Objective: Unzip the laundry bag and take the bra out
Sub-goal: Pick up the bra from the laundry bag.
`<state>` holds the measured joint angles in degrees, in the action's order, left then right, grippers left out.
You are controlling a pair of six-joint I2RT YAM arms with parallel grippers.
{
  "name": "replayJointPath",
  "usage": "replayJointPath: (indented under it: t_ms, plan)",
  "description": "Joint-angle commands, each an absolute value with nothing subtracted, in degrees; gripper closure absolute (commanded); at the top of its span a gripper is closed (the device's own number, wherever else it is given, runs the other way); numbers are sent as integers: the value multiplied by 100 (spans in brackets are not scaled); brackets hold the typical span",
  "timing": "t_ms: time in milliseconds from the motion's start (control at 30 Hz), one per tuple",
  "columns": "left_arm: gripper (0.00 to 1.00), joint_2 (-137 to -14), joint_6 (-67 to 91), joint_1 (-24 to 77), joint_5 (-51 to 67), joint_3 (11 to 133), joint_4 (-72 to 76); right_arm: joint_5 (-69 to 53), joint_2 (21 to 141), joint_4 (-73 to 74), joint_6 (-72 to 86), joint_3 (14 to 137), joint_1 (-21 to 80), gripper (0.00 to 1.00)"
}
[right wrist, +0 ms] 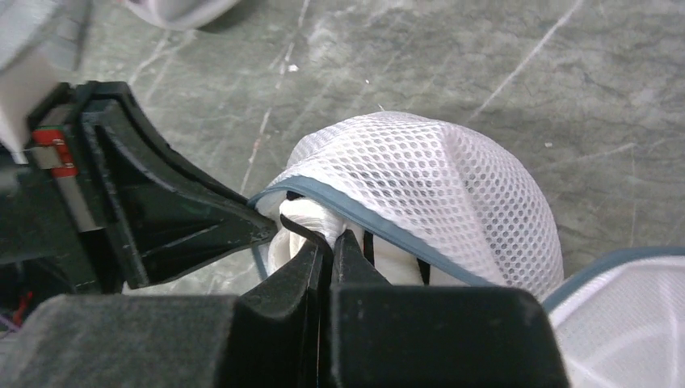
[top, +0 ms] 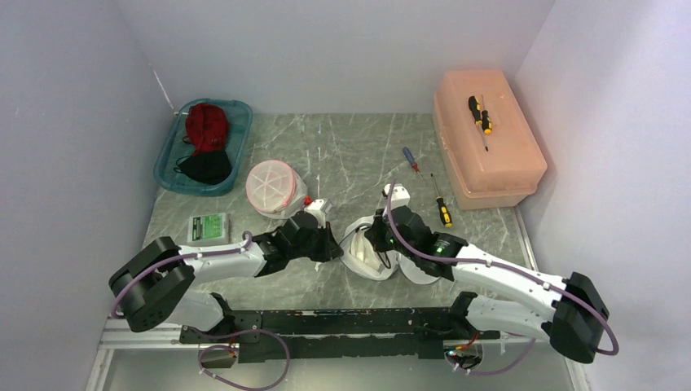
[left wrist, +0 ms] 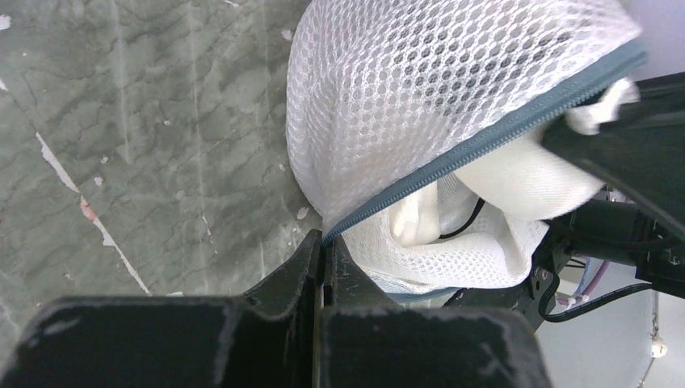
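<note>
Grey marbled table [top: 350, 155], white walls all round. Your laundry bag [left wrist: 420, 89] sits near the front edge, right between the two arms, and its blue-grey zipper [left wrist: 485, 133] is already gaping open. Your left gripper [left wrist: 324, 242] is pressed tight together on the zipper edge at the low end of the opening. Your right gripper [right wrist: 332, 241] pokes into the mouth from the other side, tips squeezed together on the white bra [left wrist: 517, 182] right where a thin black strap [right wrist: 300, 229] crosses it. Bra's mostly inside the mesh, bulging out at the opening. Further back you've got a teal tray [top: 193, 188] of clothes, a second round mesh bag [top: 273, 186], a peach box [top: 487, 138] and loose screwdrivers [top: 441, 210].
</note>
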<state>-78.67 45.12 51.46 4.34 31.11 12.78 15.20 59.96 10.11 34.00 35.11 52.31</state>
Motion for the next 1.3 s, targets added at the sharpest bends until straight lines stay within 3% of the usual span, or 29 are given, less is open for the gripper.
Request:
replayJointPath:
  t_ms: [0, 367, 500, 567, 700, 1133, 1267]
  plan:
    - [97, -7603, 4407, 5174, 216, 3213, 900, 1024, 5649, 946, 3147, 3594, 5073, 100]
    - [97, -7857, 4157, 5170, 603, 3379, 1239, 409, 5559, 358, 3412, 2793, 4698, 99]
    - [97, -8111, 4163, 5176, 1006, 3454, 1588, 287, 5873, 25, 3548, 2815, 4699, 62]
    - [97, -8167, 4185, 5176, 1041, 3425, 1678, 293, 6013, -151, 3592, 2897, 4702, 49]
    - [97, -8165, 4167, 5176, 1022, 3393, 1660, 373, 6355, -149, 3563, 3189, 4710, 37]
    - [97, -8392, 4111, 5171, 1094, 3442, 1751, 546, 7188, 187, 3414, 3638, 4755, 31]
    - [97, -8515, 4142, 5177, 1165, 3465, 1851, 842, 7361, 272, 3487, 3699, 4759, 37]
